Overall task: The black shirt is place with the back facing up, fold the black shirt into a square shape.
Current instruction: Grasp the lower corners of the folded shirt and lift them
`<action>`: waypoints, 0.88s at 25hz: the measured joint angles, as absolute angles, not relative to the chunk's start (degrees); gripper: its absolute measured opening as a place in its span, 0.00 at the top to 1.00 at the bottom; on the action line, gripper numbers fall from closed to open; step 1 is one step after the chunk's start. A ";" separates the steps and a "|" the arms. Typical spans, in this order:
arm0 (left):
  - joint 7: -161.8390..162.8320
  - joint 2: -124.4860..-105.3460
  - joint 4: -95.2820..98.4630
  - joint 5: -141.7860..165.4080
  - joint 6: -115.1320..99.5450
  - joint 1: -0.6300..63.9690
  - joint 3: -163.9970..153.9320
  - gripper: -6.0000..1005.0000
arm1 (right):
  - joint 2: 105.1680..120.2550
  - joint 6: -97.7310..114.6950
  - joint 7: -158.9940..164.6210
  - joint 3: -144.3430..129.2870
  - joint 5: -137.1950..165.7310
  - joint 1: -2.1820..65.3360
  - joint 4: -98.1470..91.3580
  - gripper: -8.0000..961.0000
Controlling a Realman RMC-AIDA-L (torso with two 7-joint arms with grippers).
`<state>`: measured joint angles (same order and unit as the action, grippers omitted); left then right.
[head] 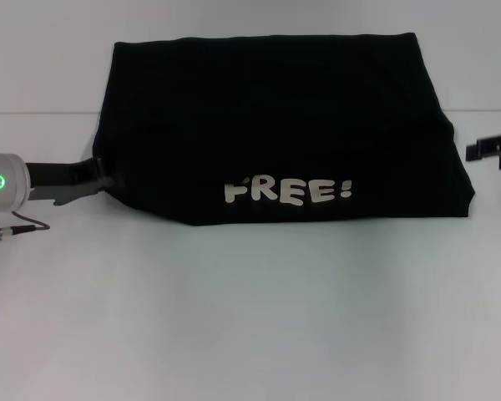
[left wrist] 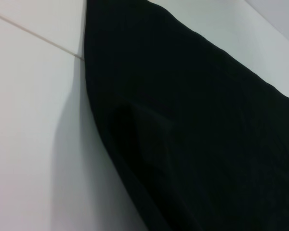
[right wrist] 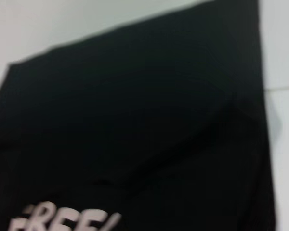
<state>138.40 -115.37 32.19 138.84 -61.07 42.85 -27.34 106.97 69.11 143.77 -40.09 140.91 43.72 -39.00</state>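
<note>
The black shirt [head: 275, 117] lies folded into a wide block on the white table, with off-white "FREE!" lettering [head: 286, 191] facing up near its front edge. My left gripper [head: 105, 177] reaches in from the left and its tip meets the shirt's left edge. The left wrist view shows a broad stretch of the shirt and its side edge with a soft crease. My right gripper [head: 476, 151] hovers just off the shirt's right side, apart from the cloth. The right wrist view looks across the shirt [right wrist: 135, 120] and catches part of the lettering [right wrist: 62, 222].
The white table [head: 250, 317] stretches wide in front of the shirt. A thin seam line [head: 33, 113] crosses the table behind the left arm and passes under the shirt.
</note>
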 joint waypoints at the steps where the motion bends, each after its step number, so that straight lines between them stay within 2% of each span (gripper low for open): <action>1: 138.40 -115.36 32.22 138.71 -61.03 42.87 -27.28 0.99 | 107.14 68.27 143.26 -40.11 141.09 43.58 -38.14 0.24; 9: 138.25 -115.41 32.26 138.13 -60.50 43.46 -27.31 0.99 | 108.70 61.29 140.52 -41.07 141.35 43.52 -32.64 0.24; 18: 138.21 -115.55 32.25 138.08 -59.67 43.65 -27.27 0.99 | 111.29 55.22 140.66 -44.56 141.55 44.40 -31.13 0.24; 22: 138.14 -115.64 32.25 137.60 -59.44 43.69 -27.25 0.99 | 111.54 53.36 144.64 -46.94 144.74 45.88 -29.37 0.24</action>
